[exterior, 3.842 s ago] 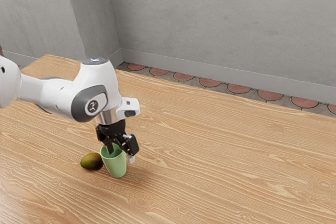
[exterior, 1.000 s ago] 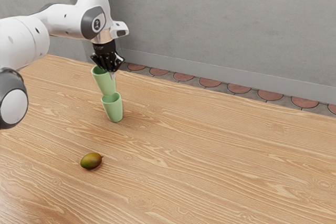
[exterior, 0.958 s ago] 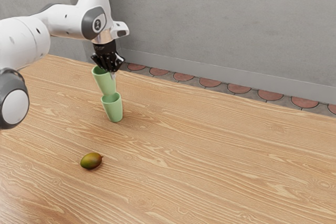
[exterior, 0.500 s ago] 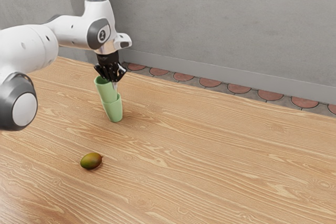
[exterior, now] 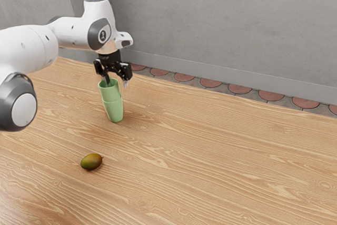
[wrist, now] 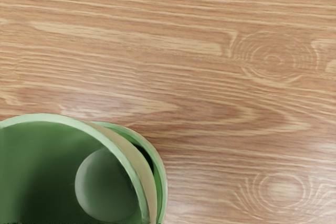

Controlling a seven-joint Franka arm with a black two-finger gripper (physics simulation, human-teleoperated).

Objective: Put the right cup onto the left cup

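The black two-finger gripper (exterior: 116, 82) is hanging over a stack of two cups, its fingers standing wide apart and clamping nothing between them. One finger is reaching down into the mouth of the upper light-green, smooth, tapered cup (exterior: 110, 92), while the other is standing outside that cup's rim, on the side toward the exterior view's right, with a gap showing between it and the wall of the cup. The upper cup is sitting mouth up in the lower light-green tapered cup (exterior: 114, 112), its bottom part hidden inside and its upper part rising above the lower rim. It is leaning slightly, and in the wrist view a dark crescent of space is opening between its outer wall and the lower cup's rim; its round bottom is showing inside. The lower cup is standing upright on the light-brown wood-grained table (exterior: 221, 151). Above the gripper, the white and grey jointed arm (exterior: 71, 31) is coming in from the exterior view's left. Well apart from the cups, a green and reddish-brown oval mango (exterior: 91, 162) is lying on the table. Beyond the table's far edge, a plain grey wall (exterior: 221, 19) is rising behind reddish rounded floor tiles (exterior: 210, 84).
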